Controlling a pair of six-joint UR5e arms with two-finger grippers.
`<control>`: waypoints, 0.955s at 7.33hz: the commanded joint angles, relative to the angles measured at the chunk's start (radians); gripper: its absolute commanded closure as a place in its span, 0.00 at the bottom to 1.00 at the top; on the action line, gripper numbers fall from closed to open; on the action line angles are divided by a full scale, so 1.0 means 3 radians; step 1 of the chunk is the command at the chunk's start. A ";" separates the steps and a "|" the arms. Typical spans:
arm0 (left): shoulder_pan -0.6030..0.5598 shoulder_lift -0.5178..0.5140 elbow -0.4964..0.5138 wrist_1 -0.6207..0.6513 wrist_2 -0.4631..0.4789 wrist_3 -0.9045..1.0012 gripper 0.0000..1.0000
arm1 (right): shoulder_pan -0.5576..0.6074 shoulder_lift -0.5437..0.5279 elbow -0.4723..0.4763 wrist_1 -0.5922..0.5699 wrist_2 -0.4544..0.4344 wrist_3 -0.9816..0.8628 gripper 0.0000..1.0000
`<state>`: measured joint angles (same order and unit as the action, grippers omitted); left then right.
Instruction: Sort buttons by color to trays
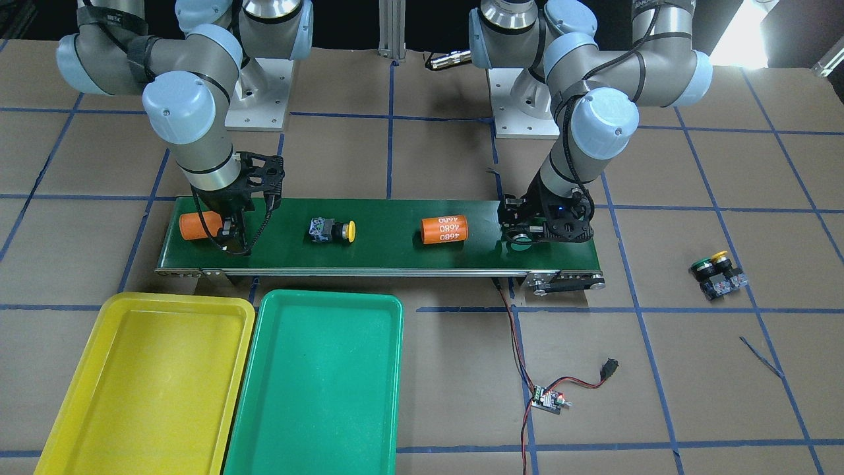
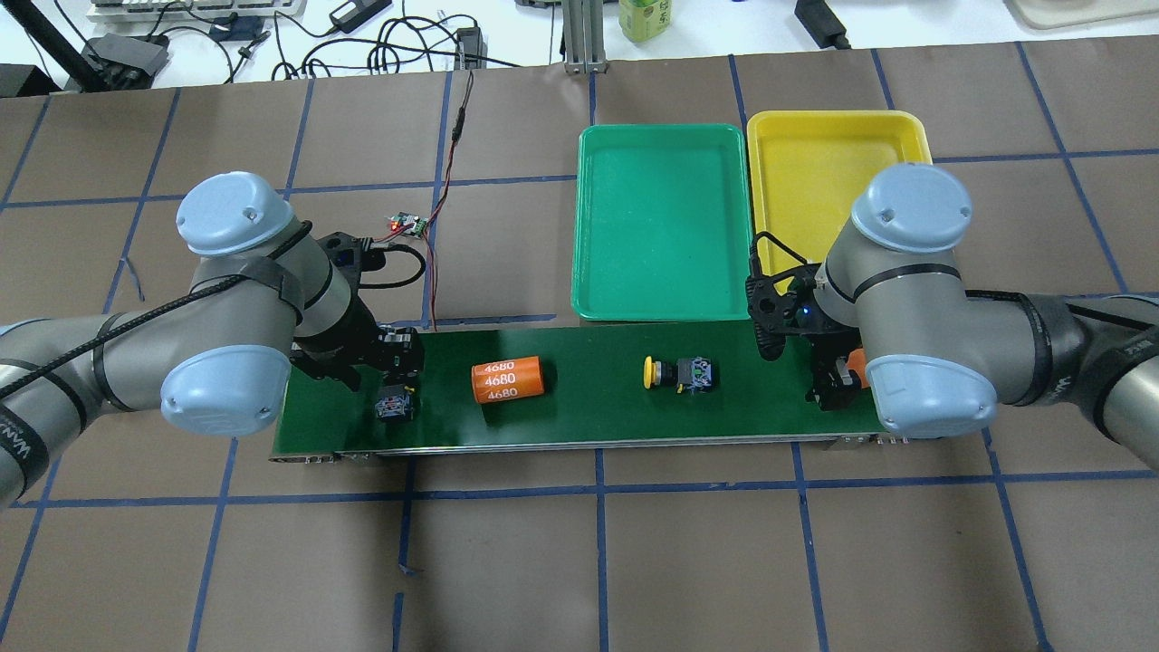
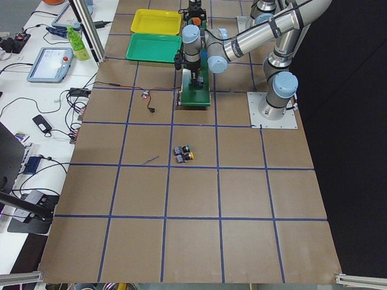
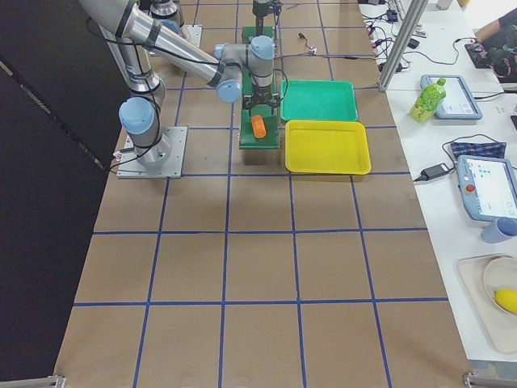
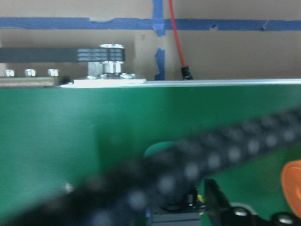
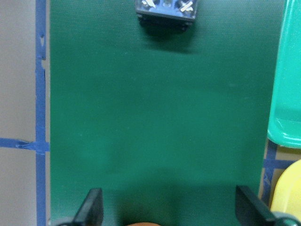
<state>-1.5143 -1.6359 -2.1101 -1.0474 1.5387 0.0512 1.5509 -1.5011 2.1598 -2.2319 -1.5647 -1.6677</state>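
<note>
A yellow button [image 1: 331, 231] lies on its side mid-belt; it also shows in the overhead view [image 2: 679, 373], and its contact block shows in the right wrist view [image 6: 165, 9]. My left gripper [image 1: 524, 232] [image 2: 396, 376] is low at the belt's end, letting go of a green button [image 2: 396, 405] whose cap [image 5: 162, 149] touches the belt. My right gripper [image 2: 838, 385] [image 6: 171, 212] is open, its jaws just beside an orange cylinder [image 1: 198, 224]. Two more buttons [image 1: 719, 272], one yellow and one green, lie on the table off the belt. The yellow tray [image 1: 72, 396] and the green tray [image 1: 316, 382] are empty.
The dark-green conveyor belt [image 1: 389, 254] carries a second orange cylinder [image 1: 445, 229] marked 4680. A small circuit board [image 1: 547, 400] with red wires lies in front of the belt. Blue tape lines cross the brown table.
</note>
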 commanded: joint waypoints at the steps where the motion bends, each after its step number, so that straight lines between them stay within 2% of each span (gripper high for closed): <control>1: 0.0082 0.0038 0.0216 -0.0087 0.0092 -0.0002 0.00 | 0.0000 -0.0007 0.0000 0.0000 0.0000 0.0001 0.00; 2: 0.0245 -0.0018 0.0481 -0.0407 0.0097 0.0049 0.00 | 0.0000 -0.0007 0.0000 0.0005 -0.0005 0.0001 0.00; 3: 0.0575 -0.0074 0.0661 -0.0577 0.0092 0.0206 0.00 | 0.0005 -0.0012 0.0000 0.0020 0.0000 0.0001 0.00; 6: 0.1537 -0.0314 0.0739 -0.0523 0.0107 0.1374 0.00 | 0.0005 -0.0007 0.0005 0.0031 0.0000 0.0011 0.00; 7: 0.1829 -0.0421 0.0754 -0.0356 0.0147 0.1611 0.00 | 0.0005 -0.0007 0.0005 0.0041 0.0000 0.0026 0.00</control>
<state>-1.0789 -1.7233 -1.8909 -1.1945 1.5717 0.4211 1.5524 -1.5039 2.1608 -2.2226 -1.5646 -1.6644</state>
